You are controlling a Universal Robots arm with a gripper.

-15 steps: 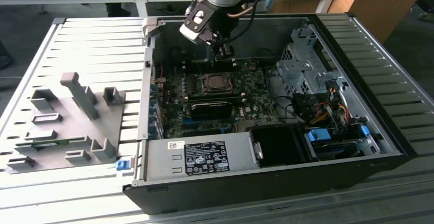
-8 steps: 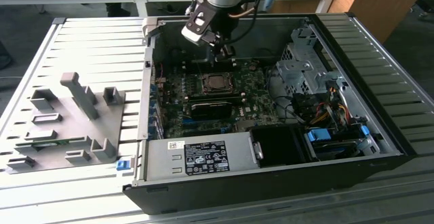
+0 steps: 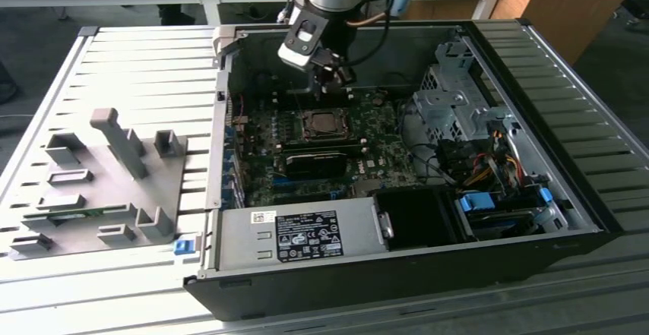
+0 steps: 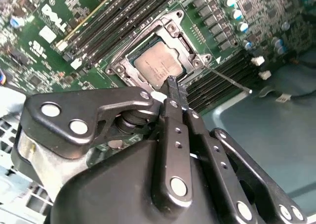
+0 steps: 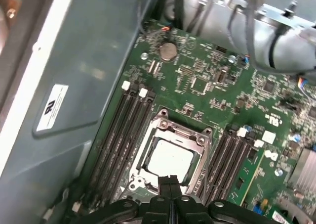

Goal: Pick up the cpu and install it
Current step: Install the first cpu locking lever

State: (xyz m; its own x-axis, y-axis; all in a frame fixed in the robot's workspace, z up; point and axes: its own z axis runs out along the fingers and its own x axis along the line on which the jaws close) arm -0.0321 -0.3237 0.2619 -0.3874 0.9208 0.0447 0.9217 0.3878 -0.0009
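Observation:
The cpu (image 4: 157, 66) lies flat, silvery top up, inside the dark metal-framed socket (image 4: 129, 48) on the green motherboard (image 3: 304, 175). It also shows in the first wrist view as a pale square cpu (image 5: 170, 160), and in the exterior view as the cpu (image 3: 324, 123). My gripper (image 4: 173, 84) hangs above the socket's edge with its two black fingers pressed together and nothing between them. The exterior view has the gripper (image 3: 333, 79) just behind the socket, inside the open computer case (image 3: 568, 221).
Memory slots (image 5: 123, 130) run along both sides of the socket. A thin metal lever (image 4: 229, 80) sticks out beside it. Drive cages and cables (image 3: 476, 137) stand on the exterior view's right, a power supply (image 3: 294, 236) at the front. A grey fixture tray (image 3: 102, 175) sits outside the case.

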